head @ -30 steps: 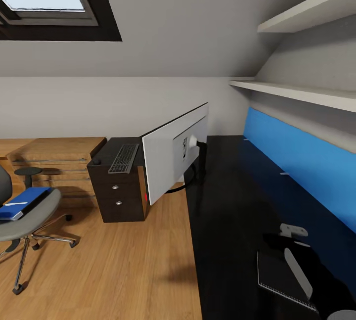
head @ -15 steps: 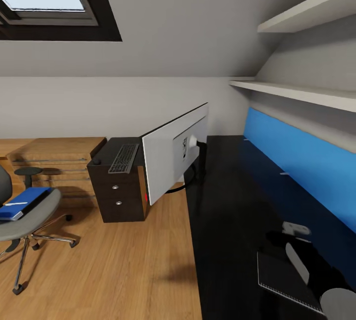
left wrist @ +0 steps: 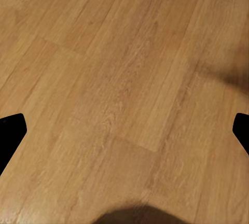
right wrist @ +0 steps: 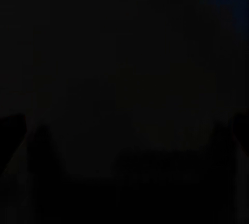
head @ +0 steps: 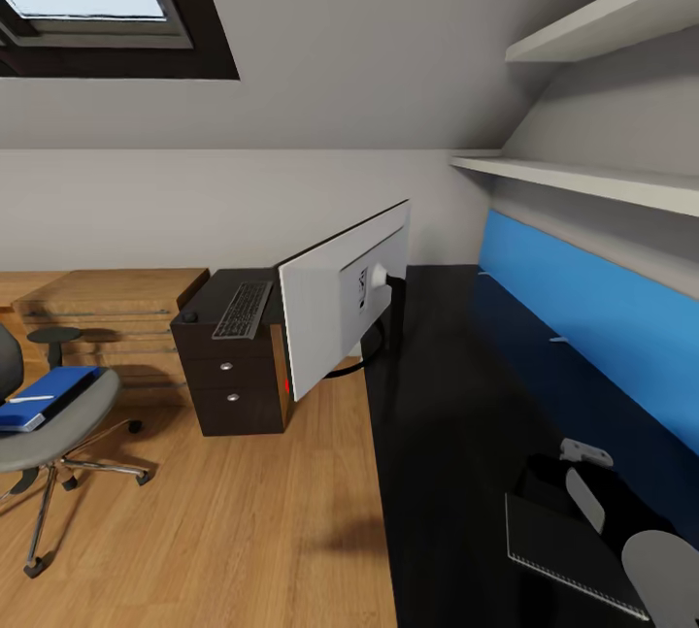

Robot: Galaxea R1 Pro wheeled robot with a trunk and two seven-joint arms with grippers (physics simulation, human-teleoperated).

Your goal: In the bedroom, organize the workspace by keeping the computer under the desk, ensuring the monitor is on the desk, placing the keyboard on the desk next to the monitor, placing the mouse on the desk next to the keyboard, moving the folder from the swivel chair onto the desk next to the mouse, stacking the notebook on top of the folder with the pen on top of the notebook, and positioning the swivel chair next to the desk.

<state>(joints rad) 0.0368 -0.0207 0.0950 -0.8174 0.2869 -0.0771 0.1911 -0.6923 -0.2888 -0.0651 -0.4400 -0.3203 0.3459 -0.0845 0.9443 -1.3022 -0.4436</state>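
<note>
The monitor (head: 330, 322) stands at the far left corner of the black desk (head: 442, 434), its grey-white back toward me. The keyboard (head: 243, 310) lies on a dark drawer cabinet (head: 233, 385) left of the desk, with a small dark rounded object (head: 190, 317) beside it. The blue folder (head: 47, 395) rests on the swivel chair (head: 58, 434) at the left edge. A black notebook (head: 563, 550) lies on the desk under my right arm (head: 587, 502). In the very dark right wrist view, my right gripper (right wrist: 124, 130) looks open above the dark desktop. My left gripper (left wrist: 124, 128) is open over the wood floor.
A blue back panel (head: 592, 317) runs along the desk's right side below two white wall shelves (head: 582, 183). A low oak shelving unit (head: 107, 317) stands behind the chair. Wood floor (head: 243, 521) lies between chair and desk.
My right arm has shifted over the notebook, and its grey link has come further up at the lower right. The chair, folder and keyboard have not moved.
</note>
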